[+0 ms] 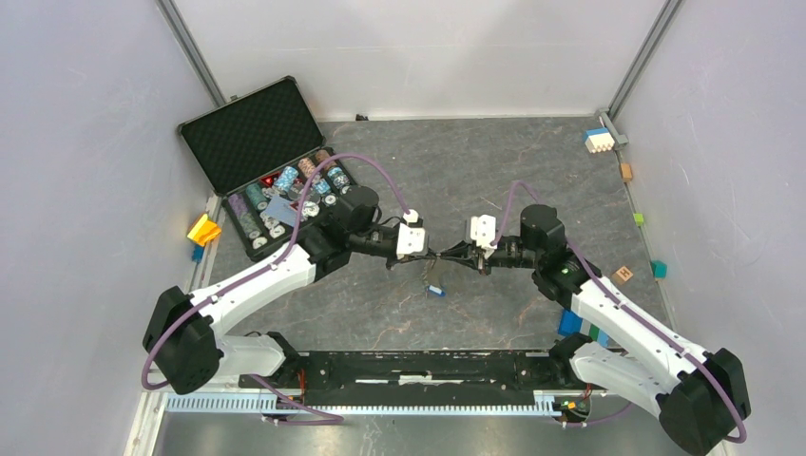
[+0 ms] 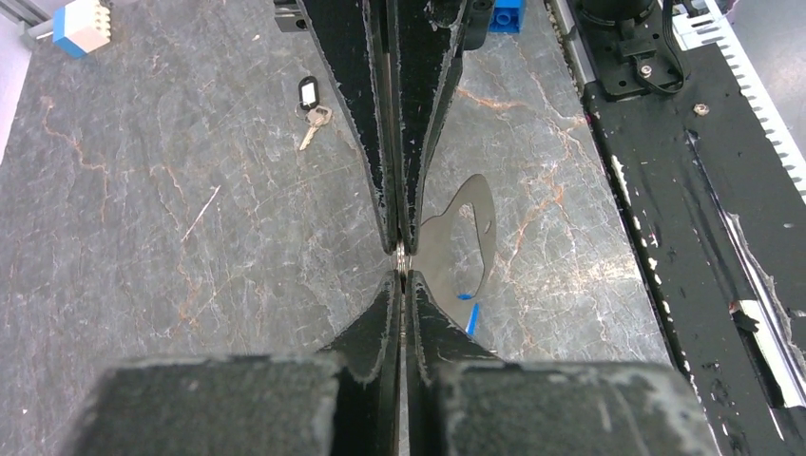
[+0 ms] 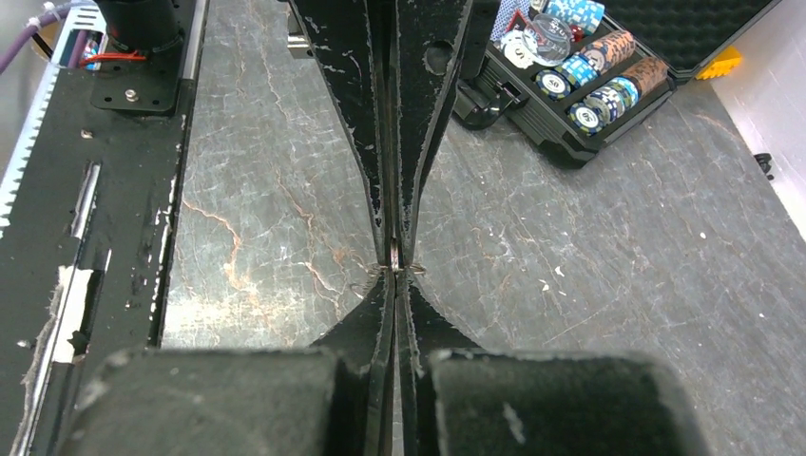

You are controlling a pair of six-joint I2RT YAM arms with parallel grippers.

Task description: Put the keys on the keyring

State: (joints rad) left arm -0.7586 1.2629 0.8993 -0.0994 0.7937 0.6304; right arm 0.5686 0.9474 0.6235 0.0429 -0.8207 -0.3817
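Note:
My left gripper and right gripper meet tip to tip above the middle of the table. Both are shut on a thin metal edge of the keyring, also seen edge-on in the right wrist view. From that spot a flat grey metal piece with an opening in it hangs down. A blue key tag shows at the metal piece's lower end, beside my left fingers; in the top view the blue tag sits just below the grippers. A key with a black tag lies flat on the table further off.
An open black case of poker chips stands at the back left. Toy blocks lie along the edges: blue-and-white, yellow, blue. The black base rail runs along the near edge.

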